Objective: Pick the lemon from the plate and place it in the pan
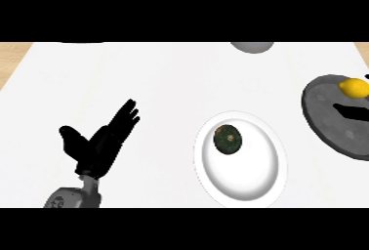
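The lemon (353, 87) lay in the grey pan (324, 122) at the right. The white plate (249, 185) beside it held a dark green round thing (228, 138). The left hand (101, 144) rested open and empty, fingers up. Only a black bit of the right hand (355, 112) showed over the pan, and I couldn't tell its state.

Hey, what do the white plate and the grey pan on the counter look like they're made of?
The plate looks like glazed ceramic or porcelain: plain white, with a smooth, softly shaded well and a raised rim. The pan looks like matte metal, perhaps cast iron or a stone-type coating: dull mottled grey, no shine, a darker edge. Neither is certain from looks alone.
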{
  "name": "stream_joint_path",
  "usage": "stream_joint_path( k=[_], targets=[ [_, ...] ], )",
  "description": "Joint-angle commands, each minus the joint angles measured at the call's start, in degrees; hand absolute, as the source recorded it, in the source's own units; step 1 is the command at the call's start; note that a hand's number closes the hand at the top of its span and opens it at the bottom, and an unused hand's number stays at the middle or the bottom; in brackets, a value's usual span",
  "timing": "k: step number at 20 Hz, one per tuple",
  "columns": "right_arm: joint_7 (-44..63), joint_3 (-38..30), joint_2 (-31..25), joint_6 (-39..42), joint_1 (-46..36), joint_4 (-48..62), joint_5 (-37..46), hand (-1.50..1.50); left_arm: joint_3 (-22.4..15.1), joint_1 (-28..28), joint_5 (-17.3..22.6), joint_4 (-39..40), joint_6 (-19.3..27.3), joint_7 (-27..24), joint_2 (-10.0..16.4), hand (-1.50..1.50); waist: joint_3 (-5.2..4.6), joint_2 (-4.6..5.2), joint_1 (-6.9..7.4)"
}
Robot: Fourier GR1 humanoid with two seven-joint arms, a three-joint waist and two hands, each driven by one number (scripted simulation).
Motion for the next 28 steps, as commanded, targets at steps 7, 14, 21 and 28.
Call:
stream_joint_path(
  k=[7,14,21,28],
  targets=[
    [-13.22,-14.27,-2.12,14.49,-0.73,1.67,-16.93,-1.50,1.03,-0.53,0.69,-0.44,0.72,1.86,-0.36,0.00,0.04,-0.36,-1.14],
    [-17.26,-15.82,-9.63,33.54,5.82,5.80,-19.81,-1.50,2.37,1.84,0.23,3.07,-1.47,-3.71,0.27,0.00,-0.04,-0.34,-1.60],
    [-24.78,-15.32,-12.91,46.56,13.00,7.14,-20.63,-1.50,1.61,1.93,0.60,-2.56,-0.98,1.66,0.67,0.00,0.02,-0.62,-1.51],
    [-25.47,-15.05,-18.22,54.79,16.27,7.03,-22.27,-1.50,3.05,2.50,0.50,-0.66,-1.97,-0.54,0.36,0.00,-0.12,-0.89,-2.11]
  ],
)
